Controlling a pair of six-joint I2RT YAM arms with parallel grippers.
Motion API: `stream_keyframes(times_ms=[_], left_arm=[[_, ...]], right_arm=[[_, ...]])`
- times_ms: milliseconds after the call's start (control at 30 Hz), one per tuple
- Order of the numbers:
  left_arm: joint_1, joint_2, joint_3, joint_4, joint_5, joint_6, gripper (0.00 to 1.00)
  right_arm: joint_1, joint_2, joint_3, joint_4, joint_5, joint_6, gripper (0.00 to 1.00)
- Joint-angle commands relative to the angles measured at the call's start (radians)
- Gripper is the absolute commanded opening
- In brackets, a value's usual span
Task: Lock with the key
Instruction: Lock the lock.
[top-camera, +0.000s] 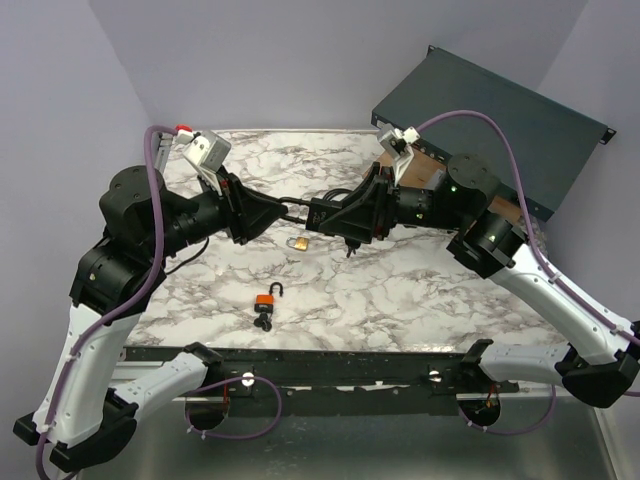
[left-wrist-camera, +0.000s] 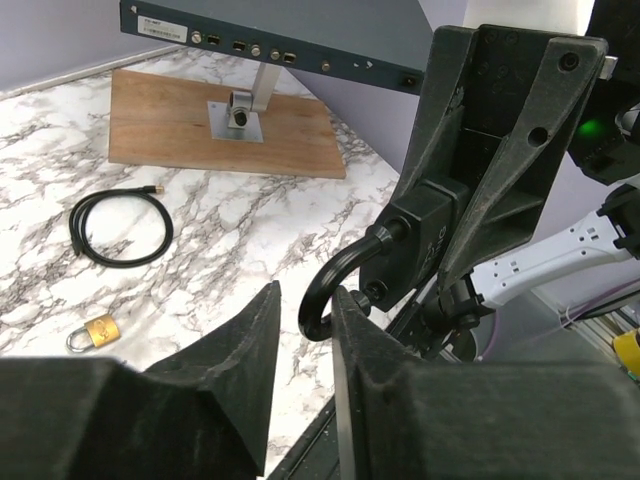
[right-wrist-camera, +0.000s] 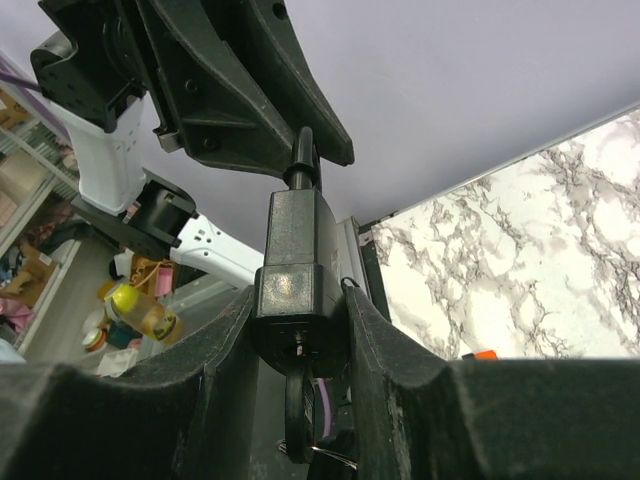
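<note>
The right fingers (right-wrist-camera: 372, 345) are shut tight on a black lock (right-wrist-camera: 292, 250), with one finger on each side of its body; a key (right-wrist-camera: 298, 400) sticks out of the bottom of the lock and hangs down between the fingers, low in the middle of the right wrist view; the black loop (left-wrist-camera: 325, 285) at the other end of the lock pokes into the gap of the left fingers (left-wrist-camera: 245, 350); that gap is narrow and the loop sits close to one finger, but I cannot tell if the left fingers pinch it or just stand around it; in the top view both sets of fingers meet in the middle of the frame, up in the air above the bench (top-camera: 420, 300), with the lock between them; the left arm (top-camera: 130, 215) comes in from the left side and the right arm (top-camera: 490, 235) from the right side; on the bench, just below the meeting place in the frame, lies a small gold lock (top-camera: 297, 242); lower in the frame lies an orange lock (top-camera: 267, 299) with its loop open; in the left wrist view a black cable (left-wrist-camera: 120, 228) lies curled in a ring at the middle left; a wooden board (left-wrist-camera: 220, 135) lies in the upper left, and a dark box (left-wrist-camera: 270, 30) sits above it on a metal post.
</note>
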Motion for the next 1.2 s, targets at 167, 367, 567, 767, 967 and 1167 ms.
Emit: stream_keyframes(times_ms=[167,367,567,767,967,1167], left_arm=[[-0.03,0.008,-0.004,0.025,-0.008,0.015,0.0],[-0.085,0.005,-0.025,0.047,-0.027,0.012,0.0],[-0.127,-0.001,-0.054,0.067,-0.089,0.025,0.0],[-0.161,-0.005,-0.067,0.102,-0.093,0.022,0.0],[-0.22,0.007,-0.066,0.12,-0.093,0.008,0.0],[-0.252,0.004,-0.076,0.137,-0.074,-0.021,0.0]], right_arm=[[0.006,0.006,0.067,0.059,-0.008,0.015,0.01],[0.007,0.016,0.068,0.088,-0.015,0.039,0.01],[0.007,0.035,0.059,0.183,-0.063,0.117,0.01],[0.014,0.049,0.066,0.182,-0.05,0.132,0.01],[0.024,0.068,0.082,0.129,0.024,0.097,0.01],[0.032,0.071,0.091,0.089,0.102,0.053,0.01]])
